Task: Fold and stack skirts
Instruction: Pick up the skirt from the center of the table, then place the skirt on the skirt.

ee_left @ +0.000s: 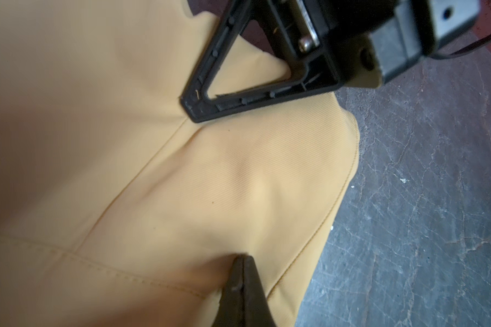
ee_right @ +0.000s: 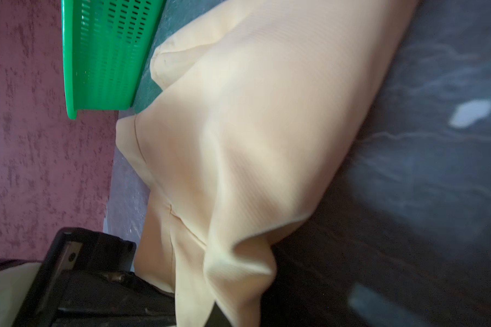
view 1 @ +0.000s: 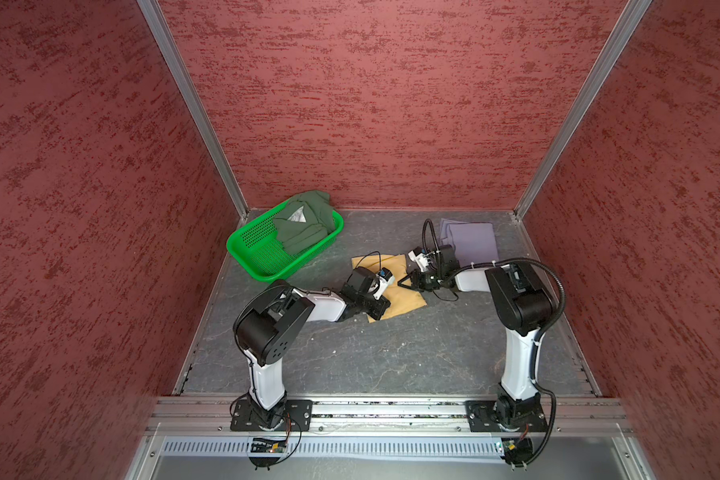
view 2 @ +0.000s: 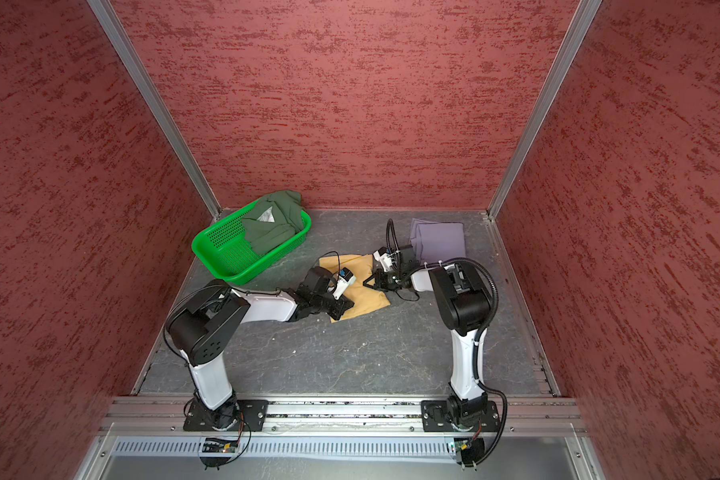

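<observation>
3 skirts are in sight, each in its own spot. Out in the middle of the table (view 1: 350,357), a dark grey slab veined like marble, lies the yellow skirt (view 1: 406,301). It is a soft twill with a fine diagonal rib and stitched seams, and it lies rumpled rather than flat. Both arms reach into it.

The left hand (ee_left: 243,264) is clamped tight on the cloth at the skirt's near end, close to the hemmed edge. Its black fingertips meet with the fabric pinched between them, and a shallow ridge runs away from the nip. The right hand (ee_left: 193,109), black with open triangular fingers, has closed on the skirt further up. In the right wrist view the fabric gathers in puckered folds toward that grip. The 2 hands are near each other but apart, with a span of yellow between them.

Toward the far right corner the lavender skirt (view 1: 474,243) lies flat on the table as a neat folded rectangle, smooth, with layered edges showing along one side.

At the far left sits the basket (view 1: 242,249), bright green hard plastic, oblong with rounded corners and rows of small slots in its floor and sides. The green skirt (view 1: 304,228) is heaped in its far end, crumpled and spilling over the rim, with a pale patch showing. Rough, blotchy red walls (view 1: 371,104) close the table in on 3 sides.
</observation>
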